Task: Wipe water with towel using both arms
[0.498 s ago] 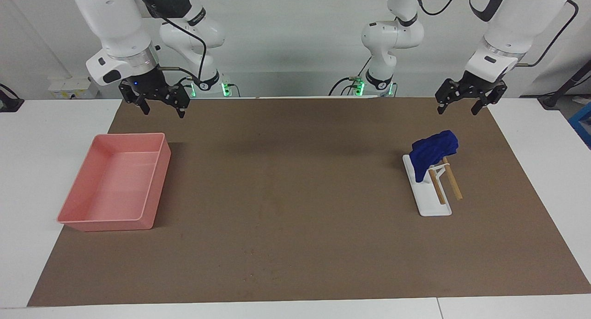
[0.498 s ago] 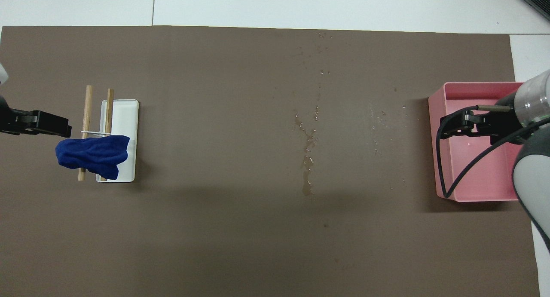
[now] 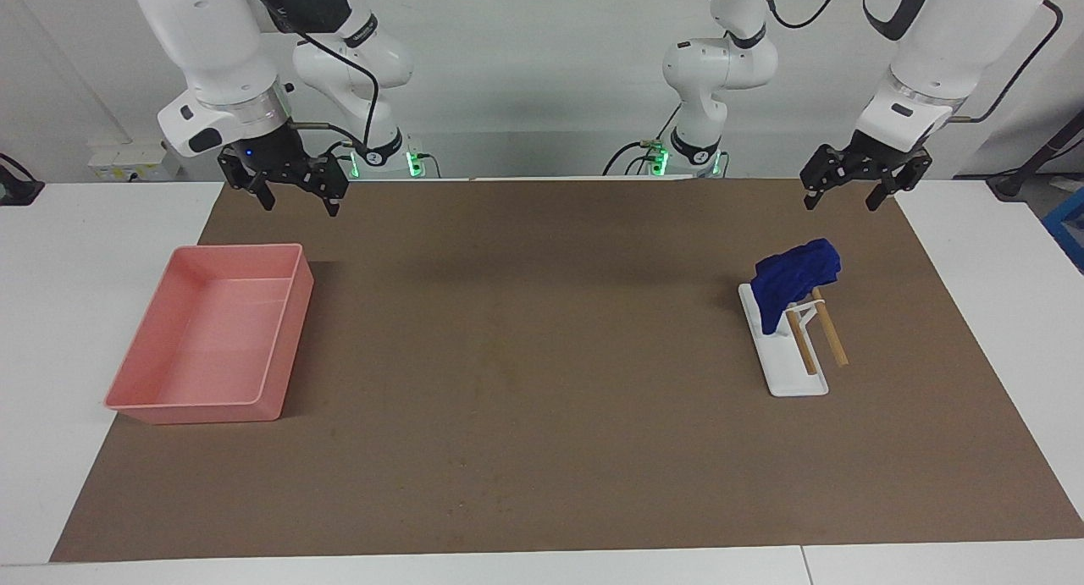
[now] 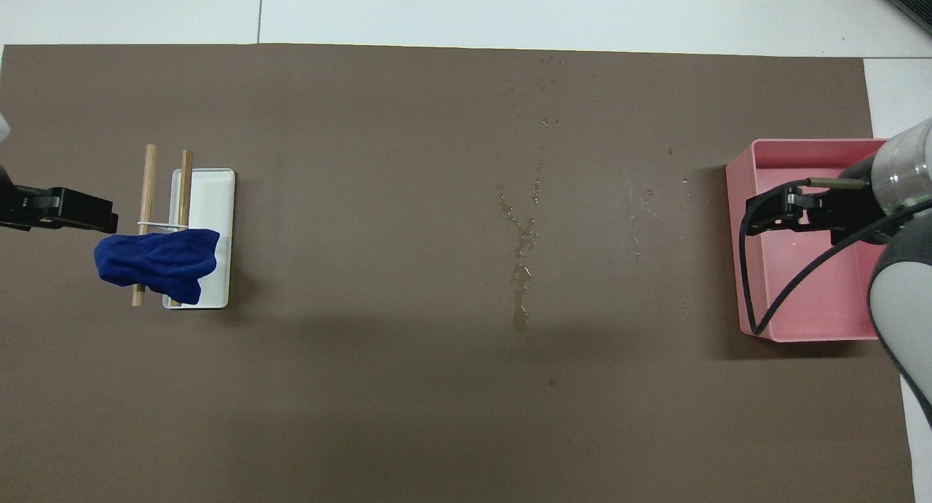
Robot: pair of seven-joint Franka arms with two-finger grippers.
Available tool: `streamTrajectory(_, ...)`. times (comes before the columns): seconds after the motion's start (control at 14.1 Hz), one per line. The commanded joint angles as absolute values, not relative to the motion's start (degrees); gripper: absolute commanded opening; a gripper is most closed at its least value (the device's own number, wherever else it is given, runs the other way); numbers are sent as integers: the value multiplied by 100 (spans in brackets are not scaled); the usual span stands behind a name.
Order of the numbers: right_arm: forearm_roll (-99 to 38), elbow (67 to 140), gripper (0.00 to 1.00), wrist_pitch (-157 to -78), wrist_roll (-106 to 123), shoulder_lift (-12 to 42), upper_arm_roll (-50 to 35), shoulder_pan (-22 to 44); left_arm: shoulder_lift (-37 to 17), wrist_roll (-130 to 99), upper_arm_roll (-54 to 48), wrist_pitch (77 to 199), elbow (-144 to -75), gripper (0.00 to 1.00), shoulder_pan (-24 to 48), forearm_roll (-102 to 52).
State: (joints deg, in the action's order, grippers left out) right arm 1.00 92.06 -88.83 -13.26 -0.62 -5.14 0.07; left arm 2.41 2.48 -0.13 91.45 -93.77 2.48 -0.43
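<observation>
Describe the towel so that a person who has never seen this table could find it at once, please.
Start at the brown mat that covers the table and go to the left arm's end. There a white rack with two wooden rods stands, and the towel hangs over the rods' raised ends. It is the only deep-blue, wrinkled cloth; the pink tray lies at the right arm's end.

Bright, even light is falling from above, leaving soft, faint shadows lying on the matte brown table mat beside the shallow pink plastic tray. The thin trail of spilled water is glinting palely mid-mat, and both views are staying sharp to their edges.
</observation>
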Motion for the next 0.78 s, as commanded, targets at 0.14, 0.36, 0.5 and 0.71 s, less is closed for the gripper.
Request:
streamTrajectory(0.14,-35,9246,100,-8851,-1248,-97,-562,-97,606,79,17,9737,-10167,100,123,-53)
streamTrajectory(0.36,-35,9246,100,-8851,-1248,-97,-554,-97,606,79,18,10044,-10256,100,106,9)
streamTrajectory(0.5,-35,9246,100,-8851,-1257,-97,-554,-97,685,-366,-9,10536,-10668,100,-148,9)
streamTrajectory(0.71,-35,9246,100,-8851,-1248,-97,-554,-97,694,-483,17,10687,-10924,100,-219,61)
